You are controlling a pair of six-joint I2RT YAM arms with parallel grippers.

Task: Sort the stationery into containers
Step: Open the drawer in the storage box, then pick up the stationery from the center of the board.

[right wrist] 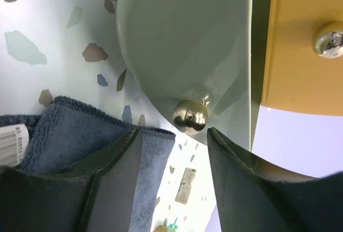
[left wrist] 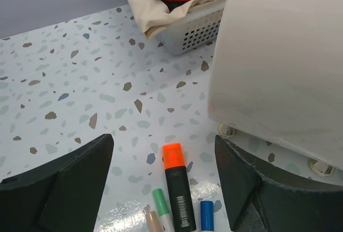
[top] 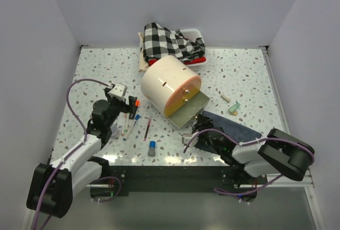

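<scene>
The right pincer (right wrist: 174, 131) is released. Its two dark fingers stand apart on either side of a small round brass knob (right wrist: 190, 115), with a gap on each side, and they grasp nothing. The knob belongs to a pale grey-green drawer (top: 189, 112) that sticks out from the bottom of a large cream drum-shaped cabinet (top: 164, 78) in the middle of the speckled table (top: 249, 76). Above it is a shut orange drawer (top: 183, 94) with its own brass knob. A dark blue cloth (top: 234, 130) lies just beside this pincer.

The left pincer (left wrist: 163, 142) is released too, its fingers spread wide above pens lying left of the cabinet. On the table between the fingers are a black marker with an orange cap (left wrist: 177, 184), a green-capped pen (left wrist: 159, 200) and a blue-capped pen (left wrist: 207, 213).

Nearer the arms lie a dark red pencil (top: 147, 129) and a short blue-capped tube (top: 152, 147). Small green and beige bits (top: 234, 108) lie right of the cabinet. Behind the cabinet is a white tray holding black-and-white checked fabric (top: 170, 41).
</scene>
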